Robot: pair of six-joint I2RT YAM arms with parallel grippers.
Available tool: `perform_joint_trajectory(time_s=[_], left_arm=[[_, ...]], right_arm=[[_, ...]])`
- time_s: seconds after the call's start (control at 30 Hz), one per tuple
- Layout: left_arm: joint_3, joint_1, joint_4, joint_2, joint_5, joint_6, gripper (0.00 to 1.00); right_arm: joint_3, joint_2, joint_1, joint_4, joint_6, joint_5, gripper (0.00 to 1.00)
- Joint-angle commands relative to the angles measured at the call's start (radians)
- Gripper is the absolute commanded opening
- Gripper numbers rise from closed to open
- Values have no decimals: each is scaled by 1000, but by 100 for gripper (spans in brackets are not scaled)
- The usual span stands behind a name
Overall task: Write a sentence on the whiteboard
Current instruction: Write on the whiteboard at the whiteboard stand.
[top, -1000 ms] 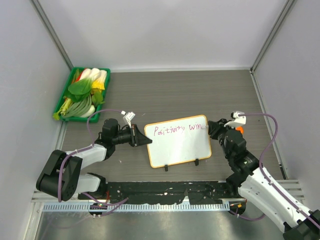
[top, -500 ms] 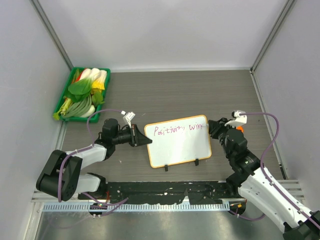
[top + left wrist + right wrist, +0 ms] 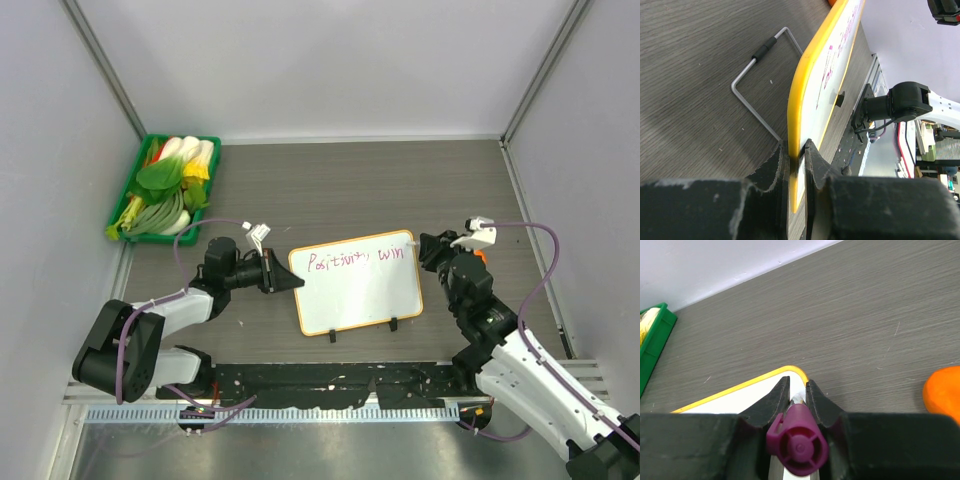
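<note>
the whiteboard (image 3: 355, 283) stands near the middle of the bench (image 3: 350, 180) on 2 small black clip feet (image 3: 393, 324), leaning back so its face looks up at the top camera. the left tool (image 3: 292, 280) is pinched narrow on the board's left edge. the left wrist view shows its fingers (image 3: 771, 167) on either side of the orange-yellow frame, and a bent wire rod (image 3: 757, 75) lying on the bench behind the board. the right tool (image 3: 424, 250) sits at the upper right corner, closed around a purple marker (image 3: 798, 439) that points down at the rounded corner. whether the tip touches the surface i cannot tell. the sentence (image 3: 360, 257) is 1 line of thin pink-purple letters along the top, reading roughly "positivity win".

the board looks light and stiff, with a slick face and a thin frame. on such small feet it would likely slide or tip under pen pressure, so bracing it matters. the frame edge, clear of the writing area, seems the right place to hold it, and strokes should press lightly. the marker barrel is round and smooth and could twist in the grip. the lower part of the board is blank, so there is room for a 2nd line.

a green tray of vegetables (image 3: 127, 195) sits well apart at the far left. an orange object (image 3: 942, 395) lies on the bench just beside the right tool.
</note>
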Motion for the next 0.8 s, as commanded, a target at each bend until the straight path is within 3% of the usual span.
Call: perform_joint_trajectory(time_s=[0.0, 0.77], left_arm=[[1, 0, -70, 15, -98, 72, 0], [-1, -2, -70, 12, -100, 72, 0]], right_arm=[[6, 17, -1, 63, -9, 43, 1], [-26, 16, -4, 51, 5, -15, 1]])
